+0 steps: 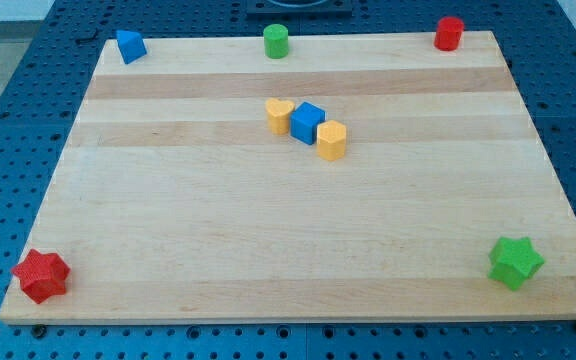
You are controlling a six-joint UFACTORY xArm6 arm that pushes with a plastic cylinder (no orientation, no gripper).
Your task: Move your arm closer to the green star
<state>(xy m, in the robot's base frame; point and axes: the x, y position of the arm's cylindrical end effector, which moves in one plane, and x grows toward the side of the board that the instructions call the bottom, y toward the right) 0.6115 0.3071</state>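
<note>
Showing neither arm nor my tip, so the tool's state cannot be told; green star sits near the desk's bottom-right corner, well apart from other blocks.

You have open board across the lower middle of the frame. The green star sits alone at lower right. Only the yellow heart, blue cube and yellow block cluster obstructs, upper centre.
</note>
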